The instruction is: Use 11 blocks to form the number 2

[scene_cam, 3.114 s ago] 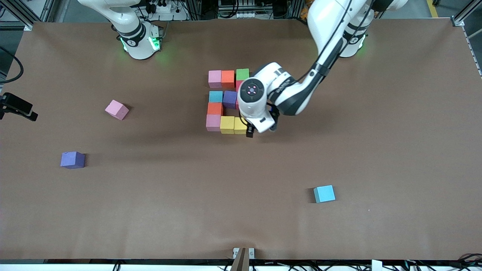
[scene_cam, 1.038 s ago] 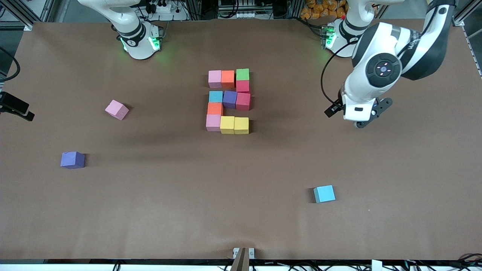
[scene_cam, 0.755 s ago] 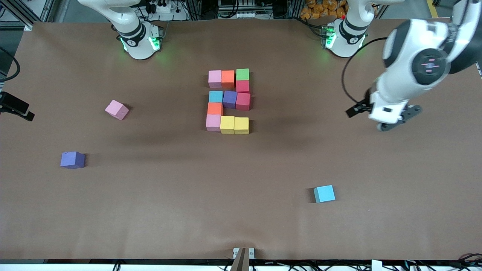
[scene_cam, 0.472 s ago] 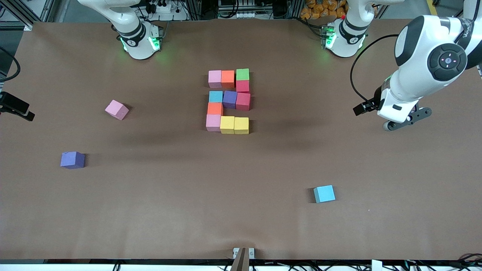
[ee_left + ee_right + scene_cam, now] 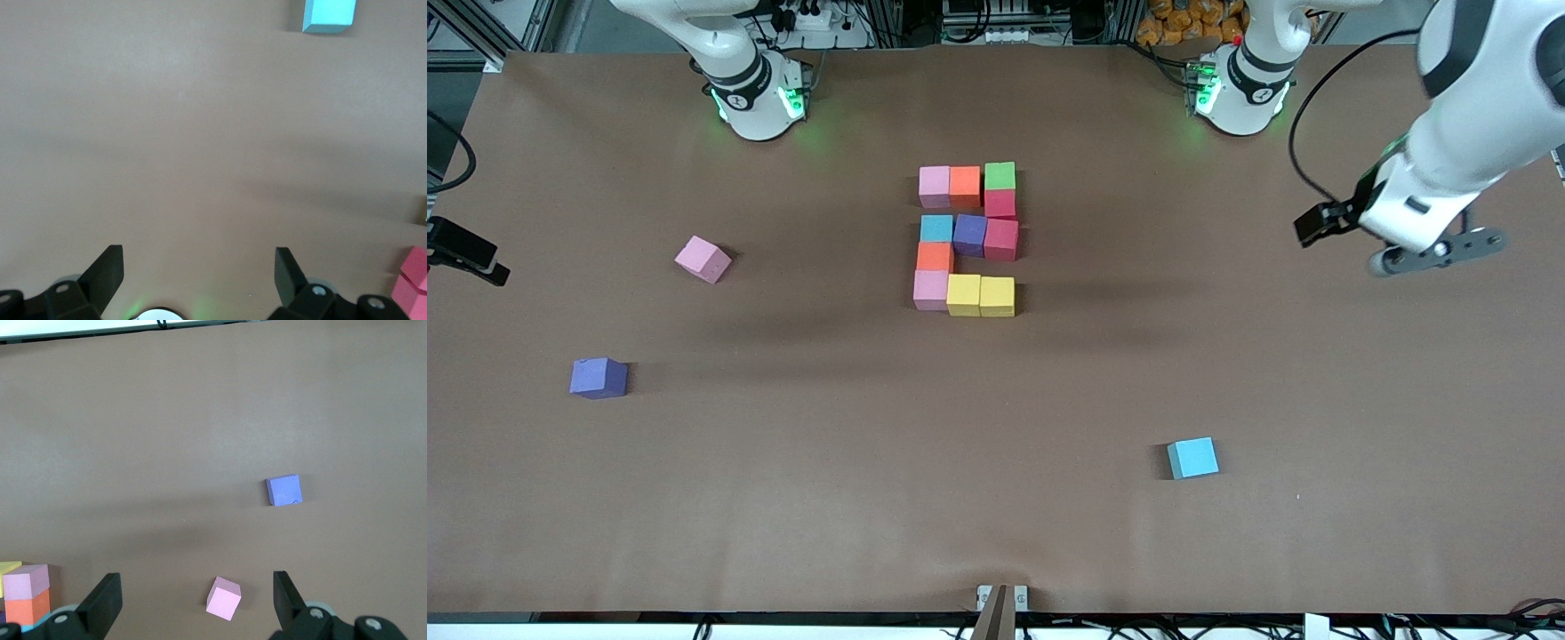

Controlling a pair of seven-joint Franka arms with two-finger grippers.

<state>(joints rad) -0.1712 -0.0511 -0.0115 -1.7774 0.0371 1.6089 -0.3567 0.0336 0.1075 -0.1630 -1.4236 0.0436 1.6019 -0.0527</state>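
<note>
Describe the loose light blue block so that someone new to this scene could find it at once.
Start at the number 2, the cluster of touching cubes at mid-table. The loose light blue block lies nearer the front camera than that cluster, toward the left arm's end of the table. It stands alone on the bare brown table, whereas the other light blue cube is built into the digit.

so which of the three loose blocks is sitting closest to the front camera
The light blue block, lying alone toward the left arm's end of the table. The loose purple block and the loose pink block both lie farther from the camera.
</note>
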